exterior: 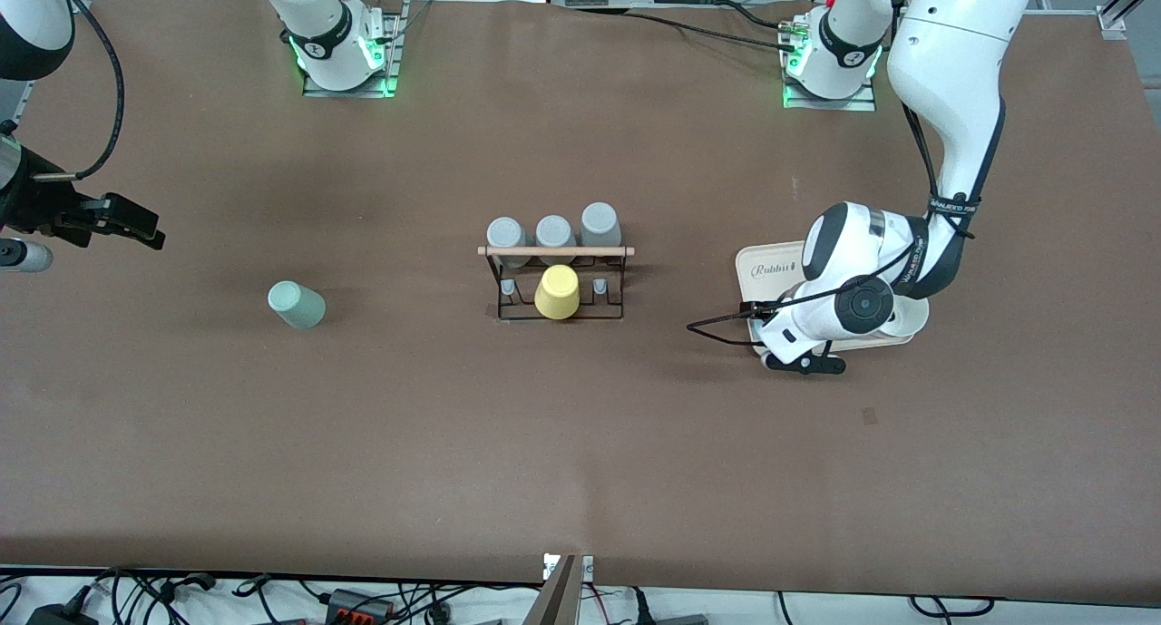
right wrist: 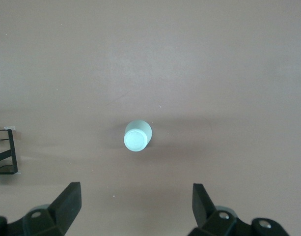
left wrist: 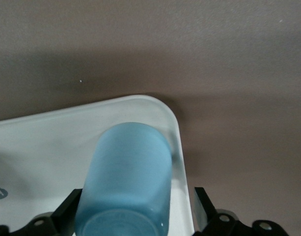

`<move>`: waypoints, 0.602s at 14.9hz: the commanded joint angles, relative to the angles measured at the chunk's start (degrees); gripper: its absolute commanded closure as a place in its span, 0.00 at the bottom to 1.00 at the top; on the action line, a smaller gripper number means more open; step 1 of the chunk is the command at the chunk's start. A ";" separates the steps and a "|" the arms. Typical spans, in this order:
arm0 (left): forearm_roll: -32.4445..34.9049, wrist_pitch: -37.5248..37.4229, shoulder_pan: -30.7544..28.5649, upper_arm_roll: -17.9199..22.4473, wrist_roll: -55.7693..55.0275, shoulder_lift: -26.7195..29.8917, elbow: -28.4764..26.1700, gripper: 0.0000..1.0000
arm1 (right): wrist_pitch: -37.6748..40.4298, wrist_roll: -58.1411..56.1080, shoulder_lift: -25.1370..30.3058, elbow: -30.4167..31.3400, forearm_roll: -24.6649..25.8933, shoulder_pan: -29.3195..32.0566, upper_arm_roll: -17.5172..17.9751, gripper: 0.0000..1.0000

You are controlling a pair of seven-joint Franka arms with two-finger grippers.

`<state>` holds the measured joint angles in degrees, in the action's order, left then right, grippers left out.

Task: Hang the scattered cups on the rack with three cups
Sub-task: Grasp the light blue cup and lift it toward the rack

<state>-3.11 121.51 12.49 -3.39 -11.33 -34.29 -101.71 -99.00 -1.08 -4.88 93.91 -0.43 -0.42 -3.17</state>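
Your left gripper (left wrist: 135,216) is low over the cream tray (left wrist: 52,142), its two black fingers (left wrist: 67,211) spread to either side of the light blue cup (left wrist: 125,182); whether the pads touch the cup you cannot tell from these views. That cup is smooth, translucent plastic, tapered and handleless, standing upside down in the tray's rounded corner. The tray is glossy, with a raised lip and small dark lettering, and sits toward the left arm's end of the table (exterior: 580,462). Your right gripper (right wrist: 135,206) waits in the air with its black, wedge-shaped fingers wide apart and holding nothing, over bare tabletop at the right arm's end. The mint-green cup (exterior: 297,305) stands upside down on the table, matte, tapered, well apart from the rack (exterior: 558,285). The rack is thin black wire with a pale wooden dowel across its top, mid-table; a yellow cup (exterior: 557,292) sits upturned on a front peg, three grey cups (exterior: 554,231) in a row along its farther side. The table surface is flat, matte brown.
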 commanded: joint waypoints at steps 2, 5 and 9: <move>1.17 -0.39 -0.45 -0.04 0.43 1.60 -0.59 0.56 | -0.22 -0.85 0.22 -0.31 -0.81 0.06 -0.08 0.00; 0.91 -4.87 -0.71 -0.04 -0.10 2.21 3.00 0.83 | -0.22 -0.85 0.22 -0.31 -0.81 0.06 -0.08 0.00; -0.14 -11.08 -0.37 -0.39 -1.06 2.65 9.05 0.89 | -0.22 -0.94 0.31 -0.31 -0.72 -0.02 -0.08 0.00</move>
<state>-3.07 115.66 11.89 -3.31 -11.40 -32.43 -96.47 -99.10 -1.08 -4.88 93.87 -0.42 -0.42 -3.17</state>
